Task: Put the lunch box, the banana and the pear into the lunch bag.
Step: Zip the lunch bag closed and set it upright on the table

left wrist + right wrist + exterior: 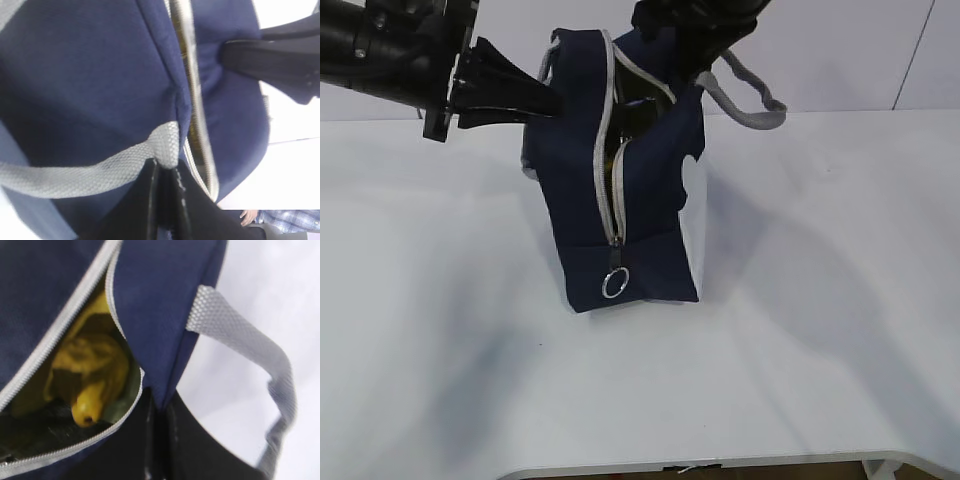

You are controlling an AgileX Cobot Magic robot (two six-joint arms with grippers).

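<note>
Inside lunch bag, banana and pear sit loose. Left gripper and right gripper both pinch bag fabric; releasing unevenly could topple it.

No legible text or markings anywhere.

navy lunch bag, grey zipper, yellow banana
</note>
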